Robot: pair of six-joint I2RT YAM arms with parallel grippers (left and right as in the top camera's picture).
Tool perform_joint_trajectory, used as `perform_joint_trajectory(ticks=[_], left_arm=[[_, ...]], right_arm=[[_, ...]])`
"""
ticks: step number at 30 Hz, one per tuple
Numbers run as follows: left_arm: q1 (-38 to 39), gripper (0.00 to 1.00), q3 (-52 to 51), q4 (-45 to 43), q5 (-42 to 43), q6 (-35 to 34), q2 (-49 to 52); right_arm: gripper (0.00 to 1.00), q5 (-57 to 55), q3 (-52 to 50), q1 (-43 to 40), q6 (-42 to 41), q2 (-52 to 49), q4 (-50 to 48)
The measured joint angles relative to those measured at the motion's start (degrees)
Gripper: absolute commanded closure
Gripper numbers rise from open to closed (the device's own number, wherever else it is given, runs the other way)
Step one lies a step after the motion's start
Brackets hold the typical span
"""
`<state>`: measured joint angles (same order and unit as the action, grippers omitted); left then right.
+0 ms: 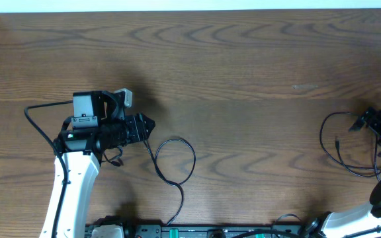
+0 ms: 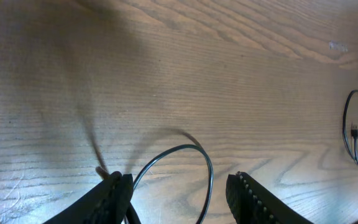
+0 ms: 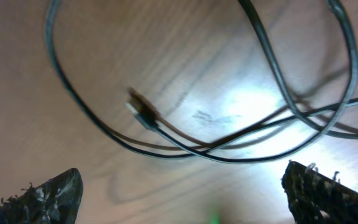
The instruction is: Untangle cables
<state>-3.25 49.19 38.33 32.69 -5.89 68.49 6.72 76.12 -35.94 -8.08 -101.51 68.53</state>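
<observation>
Hovering wide-open over the tangled cables [image 3: 294, 112] at the table's [image 1: 243, 66] right edge, the right gripper [image 3: 182, 190], we judge, is choosing a strand; the left gripper [image 2: 179, 186] waits half-apart, empty, above a black wire loop [image 2: 188, 146] near the front edge.

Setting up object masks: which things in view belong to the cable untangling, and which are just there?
Job: black cable loop; cable coil; left gripper; right gripper.
Just there: table; left arm's own wire; pale scuff.
</observation>
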Motion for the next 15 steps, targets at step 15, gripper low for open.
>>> perform_joint_trajectory(ticks=[15], left_arm=[[0.0, 0.46, 0.0, 0.3, 0.0, 0.0, 0.0]], right_arm=[[0.01, 7.3, -10.5, 10.6, 18.7, 0.0, -11.1]])
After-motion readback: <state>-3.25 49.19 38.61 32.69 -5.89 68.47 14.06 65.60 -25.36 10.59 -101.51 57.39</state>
